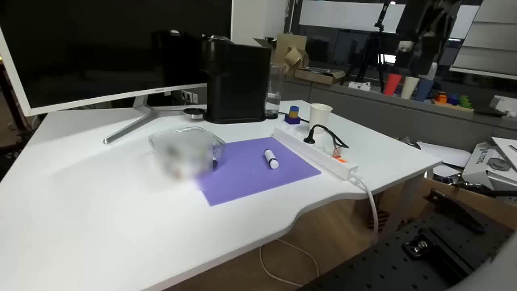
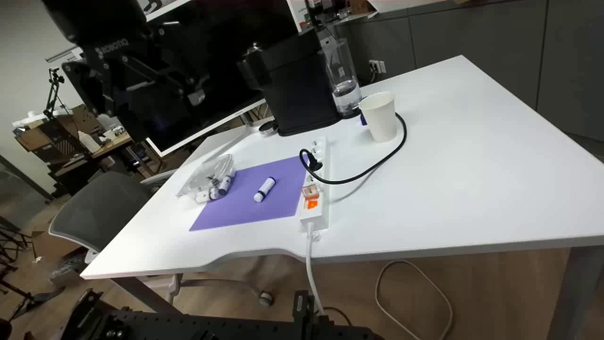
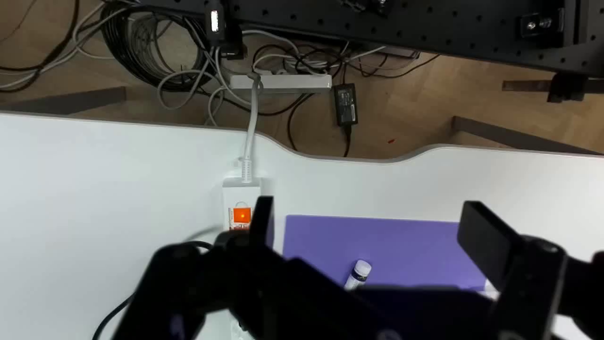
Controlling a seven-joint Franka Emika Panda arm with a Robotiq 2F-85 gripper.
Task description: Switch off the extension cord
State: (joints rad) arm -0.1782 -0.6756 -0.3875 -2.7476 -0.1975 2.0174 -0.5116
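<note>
The step in hand looks like the approach, with the press not yet made. The gripper (image 3: 368,222) hangs well above the worktop (image 3: 118,189), its fingers (image 3: 486,238) spread wide with nothing held between them. The extension cord (image 3: 241,191) lies below the gripper, on the side of the finger at the left of the wrist view, which hides much of its length. Its red-orange switch (image 3: 242,215) shows beside that fingertip's outline, outside the gap, and a bright spot in it suggests the power is on. Beneath the gap is the purple sheet (image 3: 415,245) with a white cylinder (image 3: 361,271), so coming straight down from here would probably miss the switch. The next move calls for shifting sideways over the switch, bringing the fingers together into one blunt tip, then lowering for a short press. In an exterior view a clear reddish piece (image 2: 310,191) stands just beside the switch, and a black plug (image 2: 314,164) juts up farther along; the gripper should come down clear of both. Which end of the switch to press, I cannot tell.
</note>
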